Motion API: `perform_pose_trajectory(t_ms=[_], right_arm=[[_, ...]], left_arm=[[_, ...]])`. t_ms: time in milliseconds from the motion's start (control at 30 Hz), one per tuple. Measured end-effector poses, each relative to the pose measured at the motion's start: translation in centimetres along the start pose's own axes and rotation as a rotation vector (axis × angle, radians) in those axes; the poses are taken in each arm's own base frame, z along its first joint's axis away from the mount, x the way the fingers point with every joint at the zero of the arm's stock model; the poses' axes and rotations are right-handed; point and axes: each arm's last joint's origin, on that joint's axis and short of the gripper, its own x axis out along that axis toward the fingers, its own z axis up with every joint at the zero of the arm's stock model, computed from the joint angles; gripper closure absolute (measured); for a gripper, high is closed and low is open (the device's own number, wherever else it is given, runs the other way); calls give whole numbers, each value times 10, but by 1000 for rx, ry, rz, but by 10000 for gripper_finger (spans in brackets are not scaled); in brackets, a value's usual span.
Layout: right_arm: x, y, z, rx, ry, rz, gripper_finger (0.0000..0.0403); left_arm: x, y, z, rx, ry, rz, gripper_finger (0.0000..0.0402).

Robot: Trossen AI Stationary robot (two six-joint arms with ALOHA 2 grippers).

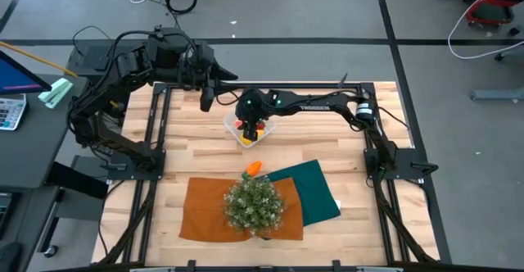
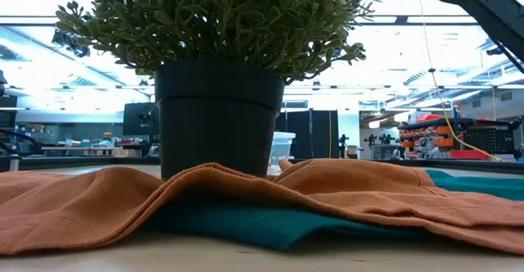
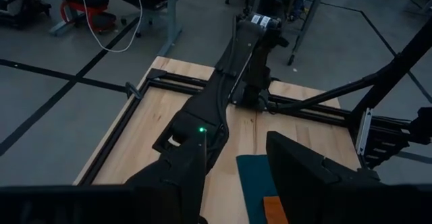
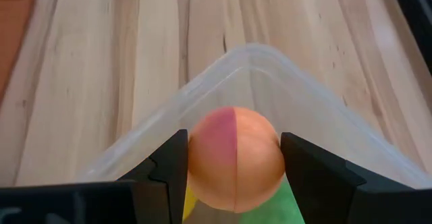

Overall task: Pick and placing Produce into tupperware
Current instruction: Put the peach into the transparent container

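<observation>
The clear tupperware [image 1: 243, 143] stands on the bare wood behind the cloths; its rim also shows in the right wrist view [image 4: 250, 52]. My right gripper [image 1: 250, 125] is held over it and is shut on a peach-pink toy fruit [image 4: 235, 160]. Yellow [image 4: 190, 202] and green [image 4: 287, 204] produce lie in the container under it. An orange toy vegetable [image 1: 254, 167] lies on the table between the tupperware and the plant. My left gripper [image 1: 206, 94] waits open and empty above the table's far left part. My right gripper pinches the peach-pink fruit by its two opposite sides [image 4: 192, 160] between its two fingers [image 4: 169, 166]. The fingers come from above, pointing down toward the tupperware. Whether the fruit rests on the pieces below, I cannot tell.
A bushy potted plant [image 1: 255, 204] stands on an orange cloth [image 1: 205, 210] near the front edge, next to a dark green cloth [image 1: 315, 188]. In the low view the plant's pot [image 2: 217, 116] and the cloths [image 2: 344, 190] block the view. Bare wood lies left and right of the tupperware.
</observation>
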Motion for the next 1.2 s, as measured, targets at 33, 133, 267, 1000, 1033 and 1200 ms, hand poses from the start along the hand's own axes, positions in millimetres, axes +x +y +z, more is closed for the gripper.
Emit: perform_pose_trajectory(t_ms=[33, 133, 267, 1000, 1033, 1200], right_arm=[[0, 0, -1, -1, 6, 1, 231], [7, -1, -2, -11, -10, -1, 231], [15, -1, -7, -8, 15, 7, 231], [31, -2, -15, -56, 18, -10, 227], [31, -2, -15, -60, 21, -9, 225], [30, -5, -17, -56, 36, -9, 212]], left_arm=[[0, 0, 0, 0, 1, -1, 239], [0, 0, 0, -1, 2, 0, 239], [0, 0, 0, -7, 4, 0, 239], [0, 0, 0, -8, 4, 0, 239], [0, 0, 0, -8, 4, -1, 239], [0, 0, 0, -8, 4, -1, 239]])
